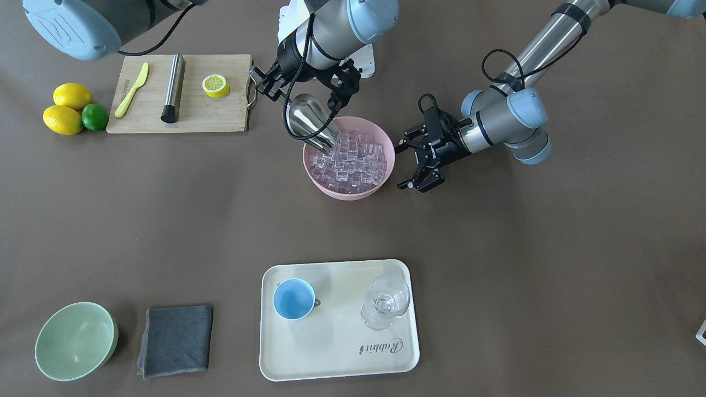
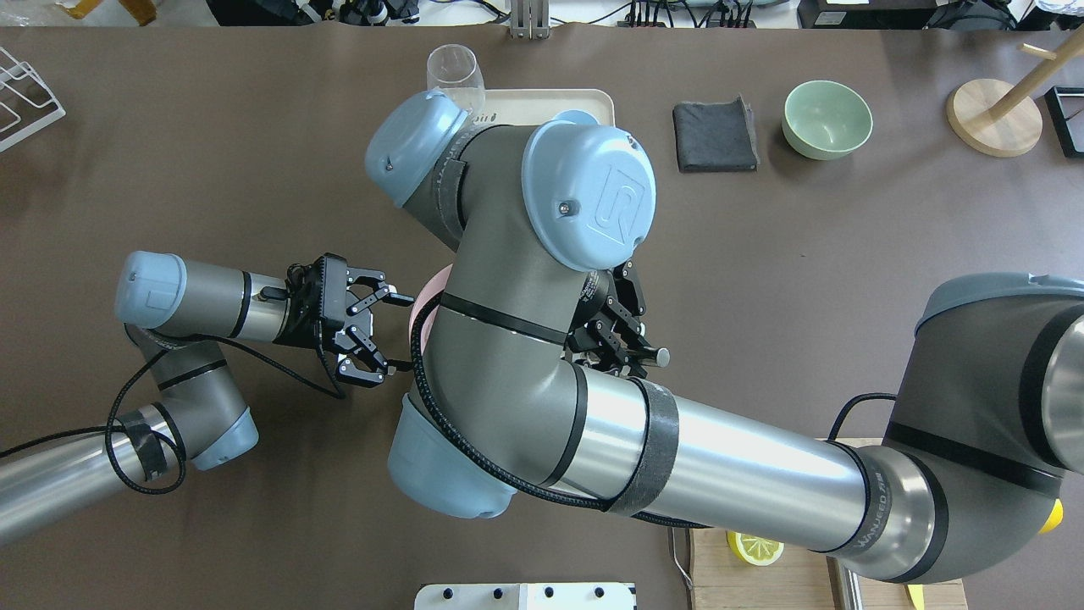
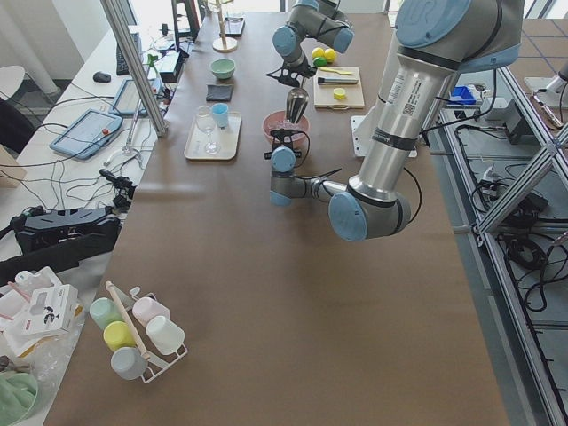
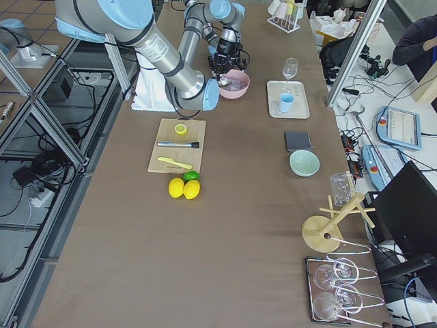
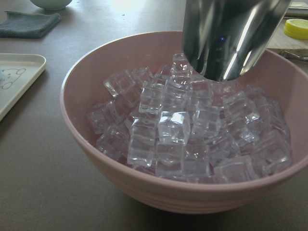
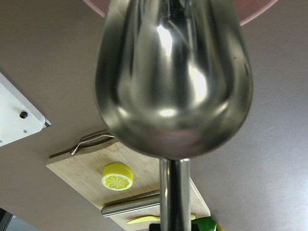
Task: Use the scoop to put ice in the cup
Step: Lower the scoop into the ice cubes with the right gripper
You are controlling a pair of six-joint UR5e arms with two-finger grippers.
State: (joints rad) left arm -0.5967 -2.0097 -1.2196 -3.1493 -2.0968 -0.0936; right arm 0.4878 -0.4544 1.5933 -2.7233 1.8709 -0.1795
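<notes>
Nearest the front camera, the cup (image 1: 293, 298) sits empty on the tray (image 1: 336, 353), well apart from everything else. Farther back on the surface, the ice (image 1: 350, 157) fills the pink bowl (image 1: 388, 165), with the left fingers (image 1: 419, 182) spread wide and empty just beside its rim. Behind that, the right fingers (image 1: 267, 81) clamp the scoop (image 1: 311, 124) by its handle. Its long axis slants down from them toward the cup's side, mouth touching the cubes, so we judge the push runs along that axis.
</notes>
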